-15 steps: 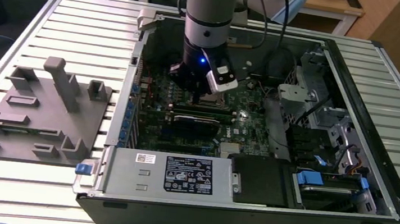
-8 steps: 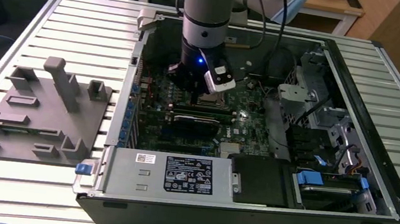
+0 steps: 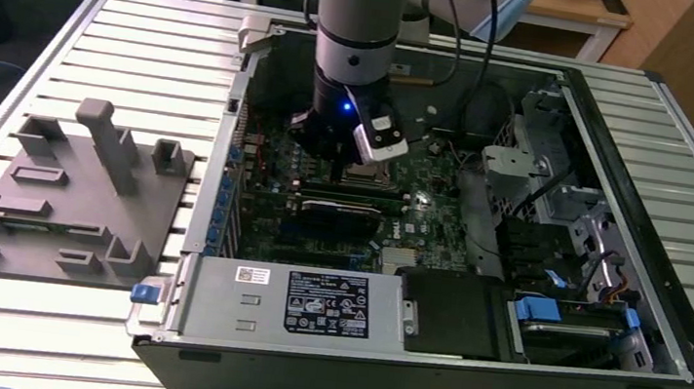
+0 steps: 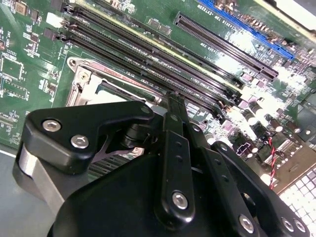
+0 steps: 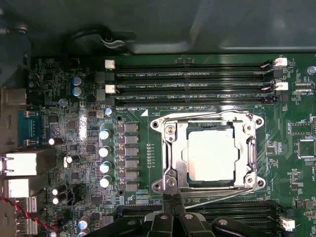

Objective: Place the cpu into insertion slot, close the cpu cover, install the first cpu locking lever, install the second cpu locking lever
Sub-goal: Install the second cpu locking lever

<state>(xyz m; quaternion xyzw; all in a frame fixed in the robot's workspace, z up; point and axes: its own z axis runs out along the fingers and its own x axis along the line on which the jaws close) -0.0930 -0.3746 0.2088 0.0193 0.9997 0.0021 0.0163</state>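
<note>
Gripper (image 5: 171,203): fingers pressed together, seemingly empty, tip at the cover's near edge.
Cover (image 5: 170,148): lies down over the slot.
Cpu (image 5: 210,155): seated in slot (image 5: 186,174), showing through the cut-out.
Lever (image 5: 217,198): possibly unlatched; the tip could slip off the thin wire.

**Even room light, glare inside the case**

The exterior view is evenly lit and soft; the worktop (image 3: 141,44) reads pale. In the first wrist view the cpu (image 5: 210,155) is blown out white. In the second wrist view, glare flares on the circuit board (image 4: 232,59).
</note>
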